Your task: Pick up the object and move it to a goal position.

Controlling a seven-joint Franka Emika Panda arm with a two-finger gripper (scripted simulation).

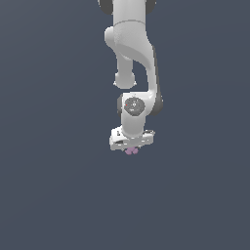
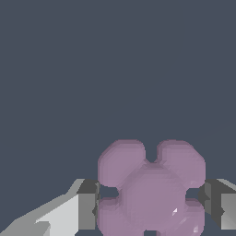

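The white arm is seen descending from the top of the exterior view, wrist turned straight down. The tool is carried at its lowest point. In the wrist view, its dark-padded fingers are set against opposite sides of the object.

You see the object as smooth, pale purple-pink plastic, mostly matt with small glossy glints. The gripper has matt dark-grey pads on smooth white, plastic-looking fingers. The arm shell reads satin white.
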